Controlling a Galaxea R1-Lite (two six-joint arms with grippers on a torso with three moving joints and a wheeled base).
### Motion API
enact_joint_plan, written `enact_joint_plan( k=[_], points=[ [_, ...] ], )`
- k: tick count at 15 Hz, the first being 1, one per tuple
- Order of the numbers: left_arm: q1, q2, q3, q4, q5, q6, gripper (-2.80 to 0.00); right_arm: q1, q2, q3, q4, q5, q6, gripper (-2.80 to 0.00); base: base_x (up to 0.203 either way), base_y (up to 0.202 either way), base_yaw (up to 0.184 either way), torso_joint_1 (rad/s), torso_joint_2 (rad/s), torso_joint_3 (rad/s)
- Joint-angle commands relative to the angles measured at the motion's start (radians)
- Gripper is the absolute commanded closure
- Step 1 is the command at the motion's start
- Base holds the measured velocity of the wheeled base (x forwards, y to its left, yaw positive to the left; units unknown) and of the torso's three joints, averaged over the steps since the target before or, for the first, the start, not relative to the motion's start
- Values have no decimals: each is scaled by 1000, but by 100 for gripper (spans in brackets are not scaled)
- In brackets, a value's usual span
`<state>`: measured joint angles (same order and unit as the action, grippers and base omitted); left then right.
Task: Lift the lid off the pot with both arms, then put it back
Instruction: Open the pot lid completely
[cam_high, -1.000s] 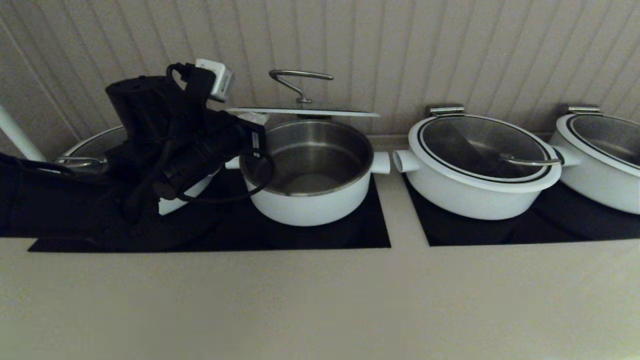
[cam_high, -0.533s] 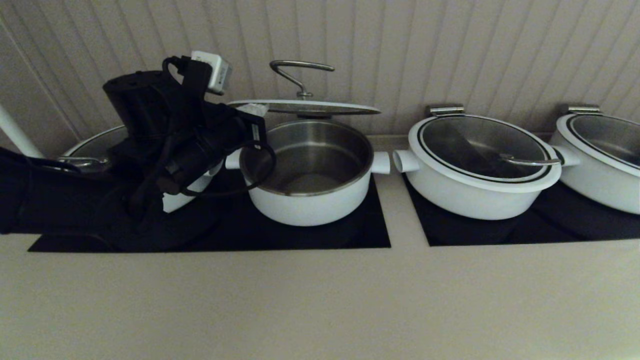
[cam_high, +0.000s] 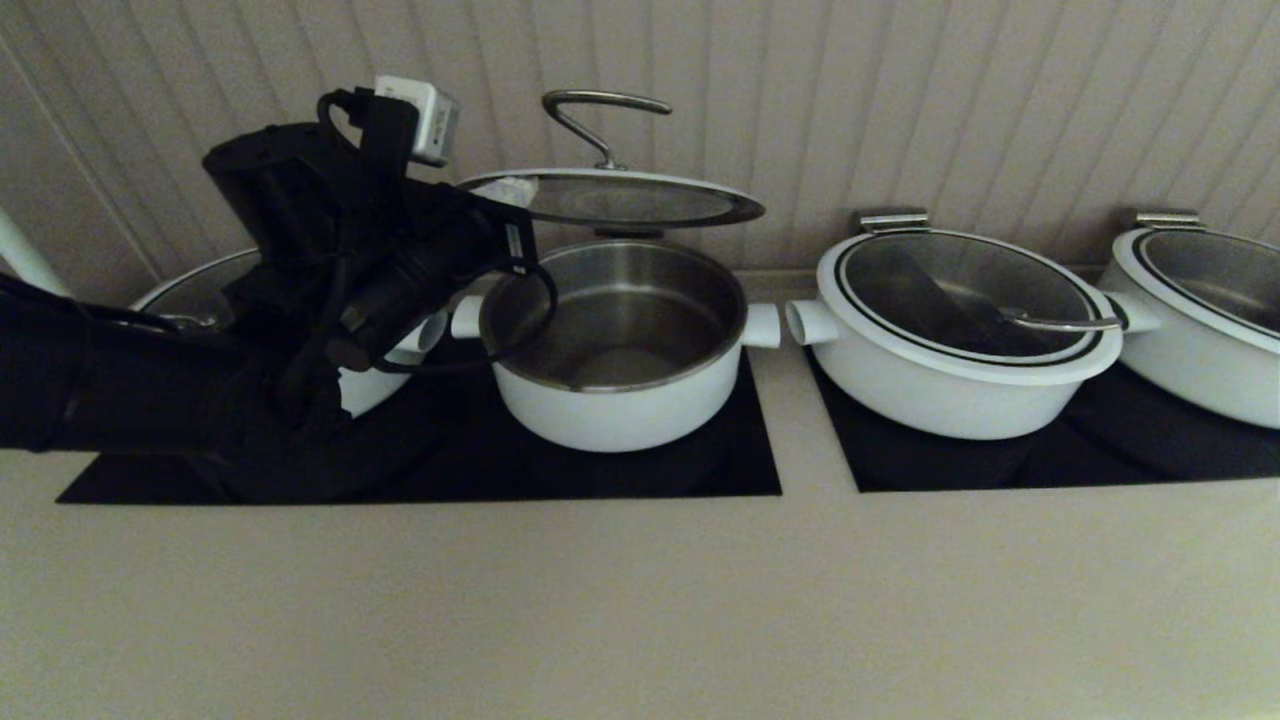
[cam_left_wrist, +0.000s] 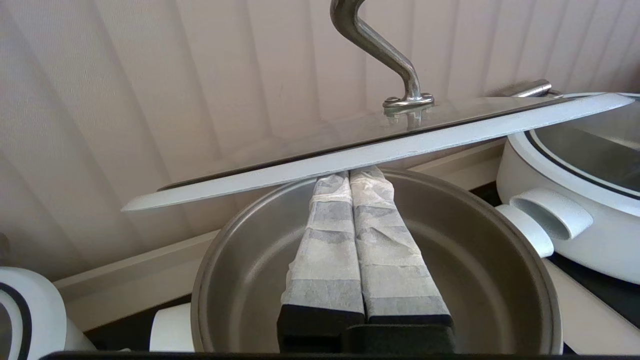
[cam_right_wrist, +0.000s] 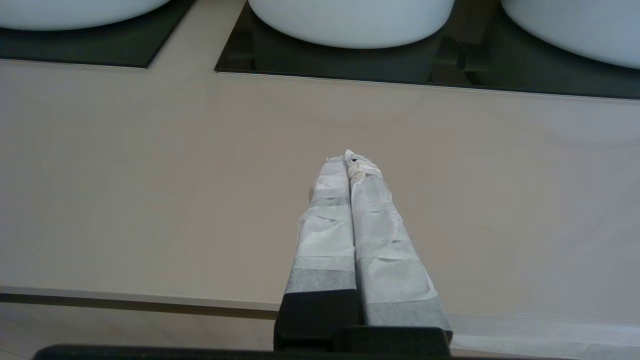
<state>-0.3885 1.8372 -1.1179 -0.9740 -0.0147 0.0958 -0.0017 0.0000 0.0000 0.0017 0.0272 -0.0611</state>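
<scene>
The glass lid (cam_high: 610, 200) with its white rim and steel hook handle (cam_high: 600, 110) hangs in the air above the open white pot (cam_high: 620, 420), tilted so that its underside shows. My left gripper (cam_high: 510, 192) is shut, and its taped fingertips sit under the lid's left rim and bear it. In the left wrist view the gripper (cam_left_wrist: 350, 177) pushes up against the lid's white rim (cam_left_wrist: 280, 172), over the pot's steel inside (cam_left_wrist: 500, 280). My right gripper (cam_right_wrist: 348, 157) is shut and empty, low over the beige counter near its front edge.
A wider white pot with its lid on (cam_high: 960, 310) stands right of the open pot, another (cam_high: 1210, 300) at the far right, and a third (cam_high: 190, 290) behind my left arm. Black cooktop panels (cam_high: 700, 470) lie under them. A ribbed wall (cam_high: 900, 100) is close behind.
My left arm has risen and carried the lid higher above the pot. The lid has tipped up further. The pot has not moved.
</scene>
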Motion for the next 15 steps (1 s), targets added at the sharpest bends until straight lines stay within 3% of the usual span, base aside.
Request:
enact_joint_plan(
  k=[1, 15],
  points=[
    [0, 10, -9, -6, 1, 1, 0, 0, 2, 0, 0, 0, 0, 0, 0, 0, 0, 0, 0, 0],
    [0, 36, -87, -48, 1, -13, 0, 0, 2, 0, 0, 0, 0, 0, 0, 0, 0, 0, 0, 0]
  ],
)
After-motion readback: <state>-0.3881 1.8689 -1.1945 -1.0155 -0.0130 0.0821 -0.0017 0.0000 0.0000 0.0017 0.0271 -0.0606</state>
